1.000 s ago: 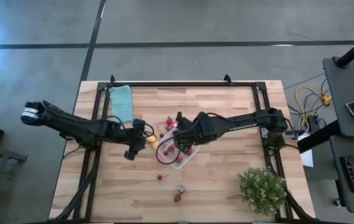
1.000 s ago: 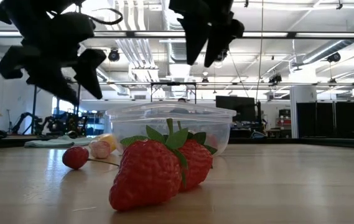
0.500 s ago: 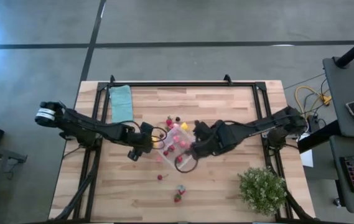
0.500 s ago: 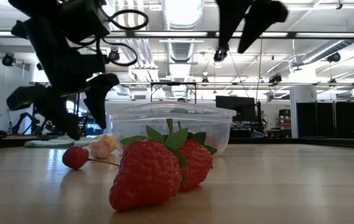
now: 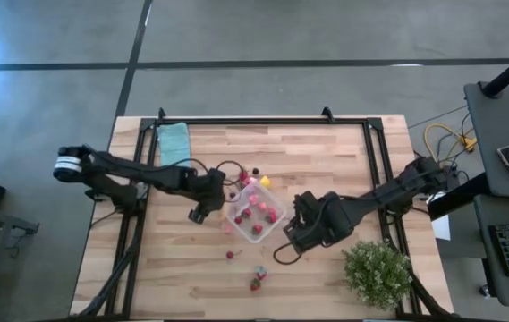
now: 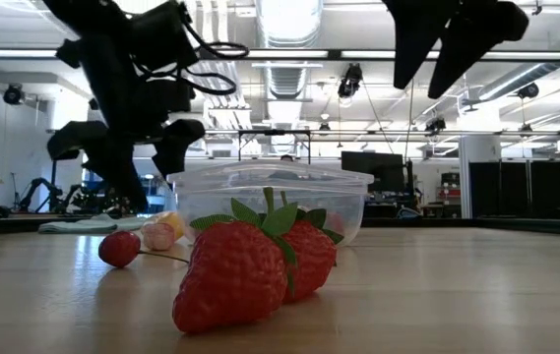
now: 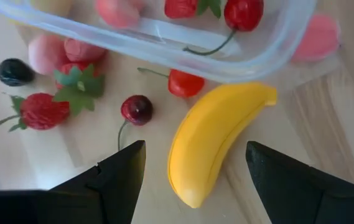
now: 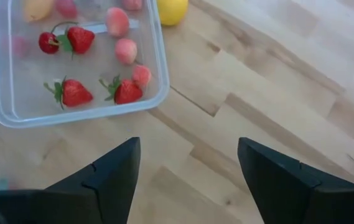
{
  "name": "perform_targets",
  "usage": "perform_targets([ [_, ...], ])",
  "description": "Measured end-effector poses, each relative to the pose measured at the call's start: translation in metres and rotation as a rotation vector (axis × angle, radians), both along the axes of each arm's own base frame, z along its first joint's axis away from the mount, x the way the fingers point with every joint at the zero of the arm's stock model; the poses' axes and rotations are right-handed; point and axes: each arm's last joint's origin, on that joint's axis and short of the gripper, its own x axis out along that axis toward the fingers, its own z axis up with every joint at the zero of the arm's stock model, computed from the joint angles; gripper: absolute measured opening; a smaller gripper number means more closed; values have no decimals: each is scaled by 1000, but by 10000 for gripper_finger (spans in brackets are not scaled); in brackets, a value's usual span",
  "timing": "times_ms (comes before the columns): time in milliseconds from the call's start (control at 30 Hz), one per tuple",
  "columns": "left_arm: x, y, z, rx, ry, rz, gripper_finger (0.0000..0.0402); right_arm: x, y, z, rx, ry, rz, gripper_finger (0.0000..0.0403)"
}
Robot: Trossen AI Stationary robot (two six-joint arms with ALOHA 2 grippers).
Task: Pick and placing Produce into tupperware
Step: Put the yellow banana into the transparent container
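The clear tupperware (image 5: 254,215) sits mid-table and holds strawberries, a cherry and pink pieces (image 8: 77,38). My left gripper (image 7: 195,144) is open just left of the tub, its fingers standing on either side of a small yellow banana (image 7: 217,134) that lies on the wood, without touching it. A dark cherry (image 7: 137,108), a red cherry (image 7: 185,83) and strawberries (image 7: 40,111) lie near it. My right gripper (image 8: 188,140) is open and hovers right of and nearer than the tub (image 8: 71,62). Two strawberries (image 6: 250,265) lie near the table's near edge.
A bushy green plant (image 5: 379,273) stands at the near right corner, close to my right arm. A folded teal cloth (image 5: 175,148) lies at the far left. A loose cherry (image 5: 230,255) and a yellow fruit (image 8: 172,9) lie beside the tub. Bare wood lies right of the tub.
My right gripper has drawn back from above the tub toward the table's right and near edge. My left gripper has come down and moved a little right, toward the tub's left side.
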Motion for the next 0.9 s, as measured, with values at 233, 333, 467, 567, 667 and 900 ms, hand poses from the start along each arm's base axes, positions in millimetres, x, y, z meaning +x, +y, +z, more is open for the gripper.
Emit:
perform_targets([
  [233, 0, 15, -8, -64, 60, -11, 263, -1, 1, -3, 0, 2, -9, 255],
  [333, 1, 15, -10, -79, 64, -24, 263, -2, 1, -3, -1, 3, -8, 253],
  [467, 3, 15, -16, -76, 81, -52, 263, -2, 1, -4, -6, 9, -2, 254],
  [567, 5, 15, -21, -79, 102, -51, 263, -2, 1, -4, -13, 8, 0, 251],
  [667, 6, 15, -25, -73, 117, -48, 262, -2, 0, -4, -15, 7, 0, 251],
  [900, 8, 16, -24, -47, 95, -39, 209, -2, 1, -4, -15, 7, -1, 249],
])
